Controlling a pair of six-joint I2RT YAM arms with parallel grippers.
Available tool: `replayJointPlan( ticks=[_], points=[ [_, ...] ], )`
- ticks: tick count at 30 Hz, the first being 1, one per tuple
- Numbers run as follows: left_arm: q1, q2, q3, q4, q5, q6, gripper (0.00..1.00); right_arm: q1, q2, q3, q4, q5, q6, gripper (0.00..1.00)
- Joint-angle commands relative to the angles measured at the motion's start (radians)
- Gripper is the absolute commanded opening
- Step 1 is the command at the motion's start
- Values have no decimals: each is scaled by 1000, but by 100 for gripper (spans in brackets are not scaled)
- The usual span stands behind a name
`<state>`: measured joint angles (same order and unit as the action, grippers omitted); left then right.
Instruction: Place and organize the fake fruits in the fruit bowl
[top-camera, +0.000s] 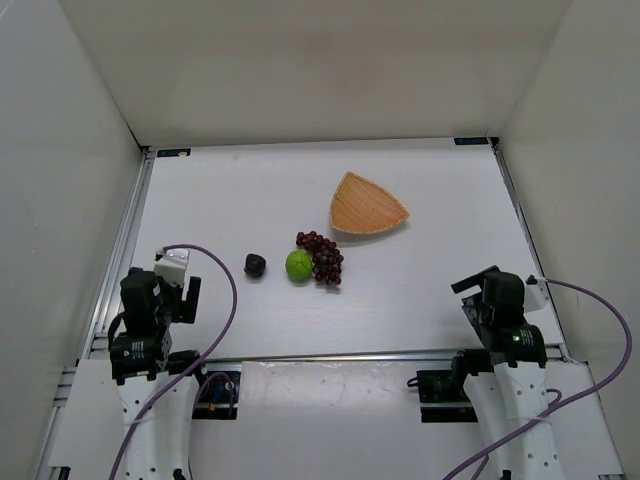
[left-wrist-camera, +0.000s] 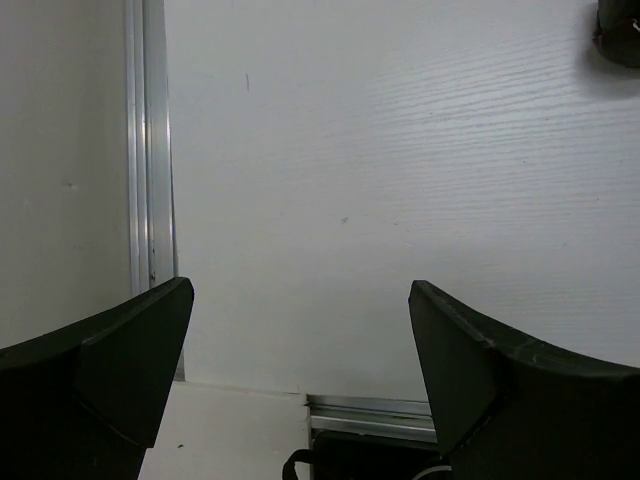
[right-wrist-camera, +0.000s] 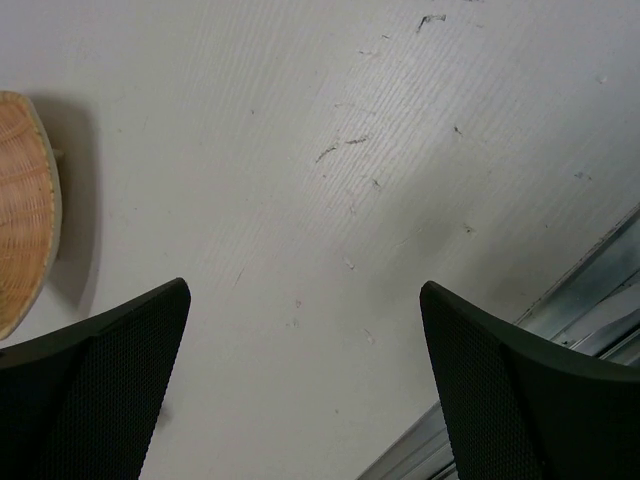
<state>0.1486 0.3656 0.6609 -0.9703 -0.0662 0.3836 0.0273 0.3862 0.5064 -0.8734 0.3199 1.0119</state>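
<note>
On the desk (top-camera: 440, 270), near the bowl (top-camera: 365, 206): grape bunch (top-camera: 324, 258) touching green fruit (top-camera: 298, 265), brown fruit (top-camera: 255, 265) just left. Probably light, hard, slick; grip across the middle. Left pincer (left-wrist-camera: 300, 288) and right pincer (right-wrist-camera: 304, 288) gape, empty.

The white-and-black left arm (top-camera: 150, 410) and right arm (top-camera: 515, 400) sit folded near their bases; the black left claw (left-wrist-camera: 300, 300) and right claw (right-wrist-camera: 303, 295) gape wide, apparently angled downward.
</note>
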Motion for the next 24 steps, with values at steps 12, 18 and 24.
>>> replayJointPlan(
  ticks=[12, 18, 24],
  points=[
    [-35, 491, 354, -56, 402, 232, 100, 101, 331, 151, 232, -78, -303, 100],
    [-372, 933, 587, -27, 380, 62, 100, 348, 598, 343, 243, 36, -365, 100],
    [-469, 1188, 634, 13, 318, 28, 100, 416, 658, 354, 335, -41, -411, 100]
  ],
)
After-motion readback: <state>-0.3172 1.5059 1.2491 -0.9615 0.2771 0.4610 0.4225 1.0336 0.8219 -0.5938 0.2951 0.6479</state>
